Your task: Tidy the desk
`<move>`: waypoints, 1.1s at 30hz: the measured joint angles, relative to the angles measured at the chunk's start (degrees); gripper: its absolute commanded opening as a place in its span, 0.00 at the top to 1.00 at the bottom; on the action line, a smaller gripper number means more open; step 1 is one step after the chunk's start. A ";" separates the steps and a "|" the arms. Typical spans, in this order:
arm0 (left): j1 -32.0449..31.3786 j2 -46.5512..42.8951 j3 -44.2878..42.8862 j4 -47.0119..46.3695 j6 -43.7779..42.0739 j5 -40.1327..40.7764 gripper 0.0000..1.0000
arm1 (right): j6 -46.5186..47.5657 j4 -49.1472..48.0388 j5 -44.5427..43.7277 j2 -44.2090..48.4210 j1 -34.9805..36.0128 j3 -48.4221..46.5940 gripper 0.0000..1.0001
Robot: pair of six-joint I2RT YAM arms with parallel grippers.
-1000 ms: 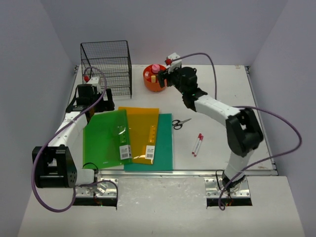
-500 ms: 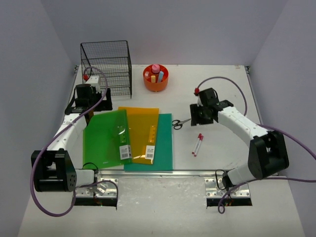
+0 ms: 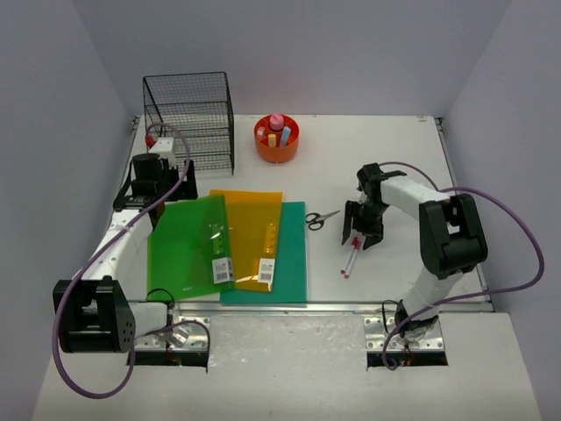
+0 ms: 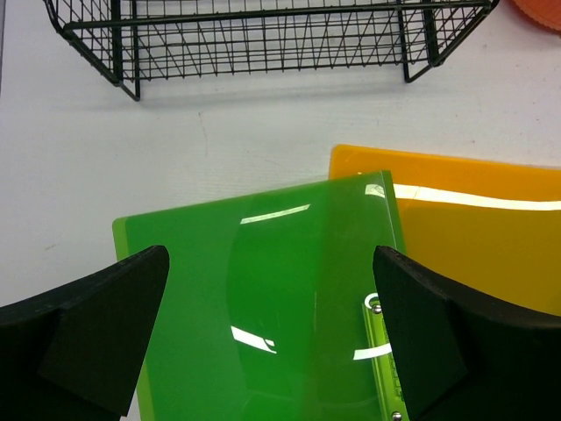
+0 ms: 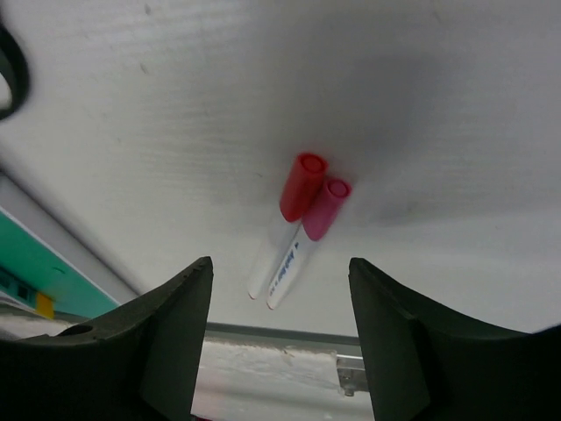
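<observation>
The white desk holds a green folder, an orange folder and a teal folder overlapping at front left. Two white markers with a red and a pink cap lie side by side at right; in the right wrist view the markers lie below and between the fingers. My right gripper is open just above them. My left gripper is open over the green folder's far edge, empty.
A black wire basket stands at the back left and shows in the left wrist view. An orange round holder with several items stands at the back middle. Black-handled scissors lie beside the teal folder. The metal front rail runs along the near edge.
My right arm swung from the orange holder back and down to the markers. The left arm barely moved.
</observation>
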State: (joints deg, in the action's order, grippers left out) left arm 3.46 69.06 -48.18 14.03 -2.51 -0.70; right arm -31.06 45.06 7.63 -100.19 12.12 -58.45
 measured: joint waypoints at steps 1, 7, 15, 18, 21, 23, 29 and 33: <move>0.00 -0.52 0.47 0.05 0.04 0.46 0.00 | -0.38 -0.25 0.17 -1.51 -0.11 -1.51 0.36; 0.00 -2.74 1.91 1.02 0.22 2.44 0.00 | -1.98 -0.06 0.65 -6.78 -0.70 -5.30 0.39; 0.00 -3.85 2.35 1.27 0.18 4.00 0.00 | -3.03 4.49 2.15 -8.13 -2.72 0.06 0.45; 0.00 -3.84 2.54 1.29 0.18 4.12 0.00 | -3.27 5.98 2.40 -8.81 -3.10 0.57 0.63; 0.00 -3.77 2.55 1.24 0.18 4.14 0.00 | -3.52 7.07 2.89 -10.07 -3.26 -0.07 0.87; 0.00 -3.50 2.55 1.22 0.18 4.16 0.00 | -3.33 8.19 3.11 -11.45 -3.30 -1.44 0.95; 0.00 -2.43 2.55 1.24 0.18 4.20 0.00 | -2.36 8.64 3.45 -13.80 -3.26 -6.74 1.00; 0.00 -2.31 2.55 1.23 0.20 4.10 0.00 | -0.95 3.93 3.59 -14.05 -3.26 -12.71 1.00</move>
State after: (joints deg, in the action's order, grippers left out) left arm 3.46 66.75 -45.63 15.26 -2.31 3.41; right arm -32.01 48.99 11.22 -114.24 8.86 -71.16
